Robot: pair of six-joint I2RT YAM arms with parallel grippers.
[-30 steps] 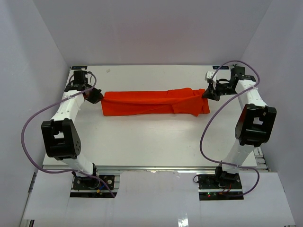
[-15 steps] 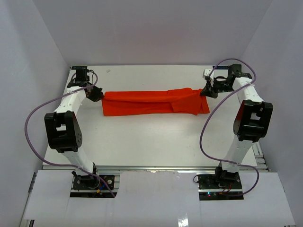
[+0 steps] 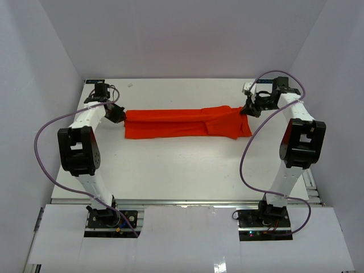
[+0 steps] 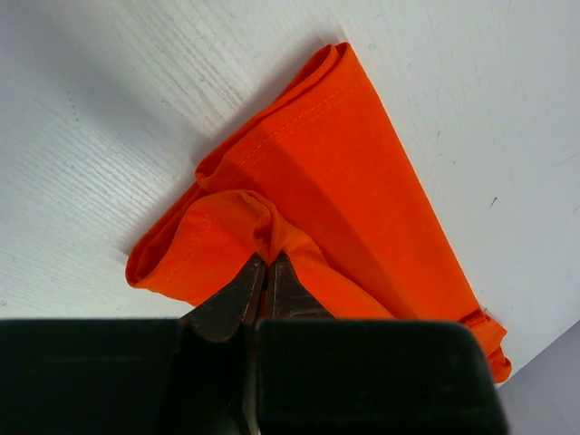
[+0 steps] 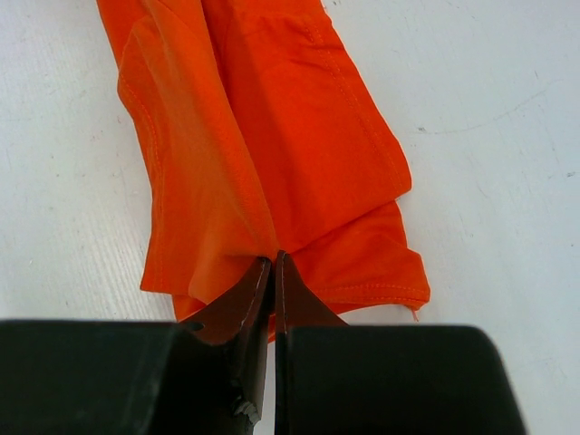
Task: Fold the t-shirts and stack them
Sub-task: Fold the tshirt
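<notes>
The orange-red t-shirt (image 3: 185,123) lies folded into a long narrow band across the far half of the white table (image 3: 182,170). My left gripper (image 3: 118,114) is shut on the band's left end; the left wrist view shows the fabric (image 4: 362,181) pinched and bunched between the fingertips (image 4: 266,263). My right gripper (image 3: 247,110) is shut on the band's right end; the right wrist view shows the cloth (image 5: 263,136) pulled up into the closed tips (image 5: 274,261). A sleeve fold lies near the right end.
White walls close in the table on the left, back and right. Purple cables loop beside both arms. The arm bases stand at the near edge.
Both arms have drawn in and upright, their elbows moving toward the far side. The shirt band's left end has shifted slightly to the right; both grippers keep their hold on its ends.
</notes>
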